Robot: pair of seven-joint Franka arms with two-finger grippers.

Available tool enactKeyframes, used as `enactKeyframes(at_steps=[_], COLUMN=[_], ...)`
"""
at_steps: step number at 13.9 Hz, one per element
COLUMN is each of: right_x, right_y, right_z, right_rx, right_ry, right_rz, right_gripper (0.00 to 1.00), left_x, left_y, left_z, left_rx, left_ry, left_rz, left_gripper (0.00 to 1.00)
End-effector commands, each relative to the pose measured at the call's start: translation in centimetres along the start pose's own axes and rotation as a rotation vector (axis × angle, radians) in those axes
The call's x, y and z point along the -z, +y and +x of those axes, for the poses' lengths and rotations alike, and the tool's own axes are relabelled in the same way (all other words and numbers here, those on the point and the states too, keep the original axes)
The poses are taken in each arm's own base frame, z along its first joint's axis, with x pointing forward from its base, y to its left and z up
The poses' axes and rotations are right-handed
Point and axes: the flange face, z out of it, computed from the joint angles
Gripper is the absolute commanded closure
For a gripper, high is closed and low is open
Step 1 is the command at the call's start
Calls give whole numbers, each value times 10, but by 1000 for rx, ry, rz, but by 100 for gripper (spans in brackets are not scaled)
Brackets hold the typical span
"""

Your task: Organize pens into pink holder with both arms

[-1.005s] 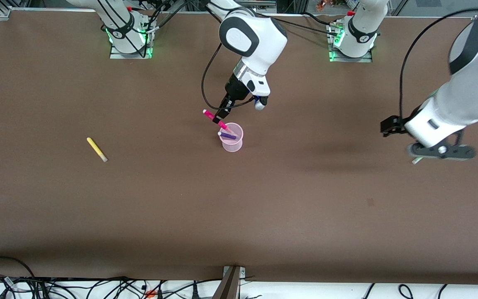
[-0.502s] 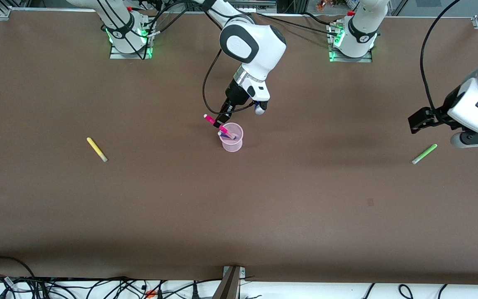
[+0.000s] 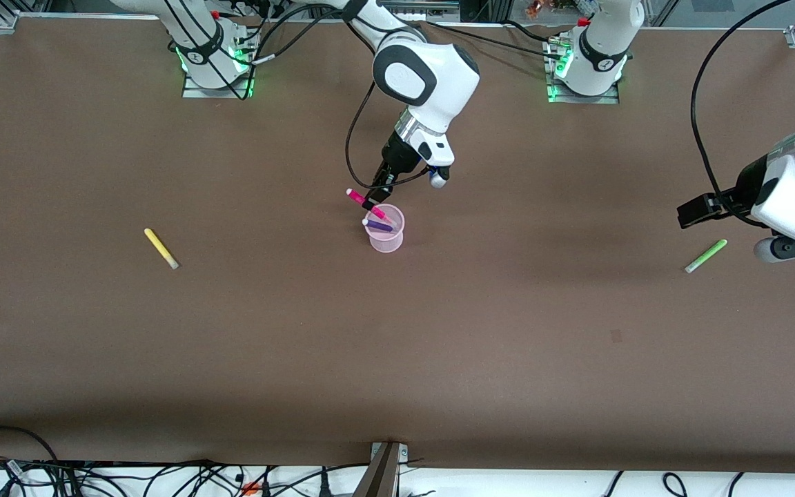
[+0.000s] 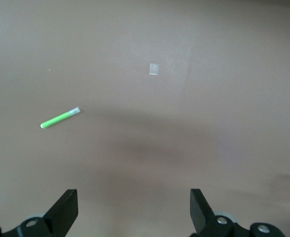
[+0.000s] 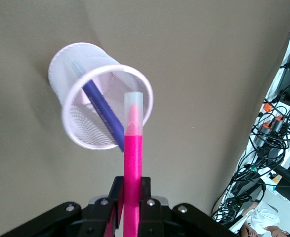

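Since the earlier frames, the left arm has swung away from above the light green pen (image 3: 706, 255), which now lies fully exposed on the brown table (image 3: 439, 345) toward the left arm's end. The left gripper (image 3: 698, 210) hangs over bare table just beside that pen, fingers spread wide and holding nothing; in the left wrist view the green pen (image 4: 60, 118) lies well clear of the two finger tips (image 4: 65, 207). The right gripper (image 3: 375, 200) has shifted only slightly and remains clamped on the magenta pink pen (image 3: 366, 202) — tilted, with its lower end directly above the rim of the pink holder (image 3: 386, 238). In the right wrist view the pen's pale cap (image 5: 133, 106) sits at the holder's rim (image 5: 145, 94), and the dark purple-blue pen (image 5: 104, 116) leans inside the holder. The yellow pen (image 3: 161, 248) lies flat toward the right arm's end of the table, well apart from both grippers.
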Motion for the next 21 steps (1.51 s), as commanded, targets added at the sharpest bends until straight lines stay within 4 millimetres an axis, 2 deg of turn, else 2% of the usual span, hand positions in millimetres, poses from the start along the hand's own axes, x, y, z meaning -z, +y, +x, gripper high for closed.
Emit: enactKeyframes(at_steps=[1,2,4,7,14,15,17,18,19,20,21], right_x=[1,-1,-3,-4,-12,-12,-11,-11,-10,-8,-6], right_y=[-7,-8,-11,-12,-18,-17,-17,-16,-16,-15,-12], right_z=[1,1,1,1,8,8,8,8,8,8,8], right_rx=[-14,-11,-21,-20,-48,-49,-53,-54,-55,-59,-64], right_ry=[-1,-3,-9,-10,0,2,5,6,7,10,15], right_rz=[-31,-36,-37,-38,-42,-42,-42,-42,-42,-41,-41], right_gripper=[100,100,100,100,98,92,70,65,46,20,1], left_x=[9,5,10,6,1,0,0,-1,1,1,1], left_y=[-20,-27,-30,-41,-47,-48,-51,-52,-50,-46,-43], left_z=[-21,-25,-43,-63,-62,-61,-61,-60,-56,-58,-59], left_rx=[-12,-21,-49,-39,-145,-154,-148,-148,-150,-160,-167], left_ry=[75,112,162,137,126,125,119,95,88,82,84], left_rz=[-9,-10,-31,-59,-39,-38,-37,-33,-32,-27,-10], left_gripper=[0,0,0,0,0,0,0,0,0,0,0])
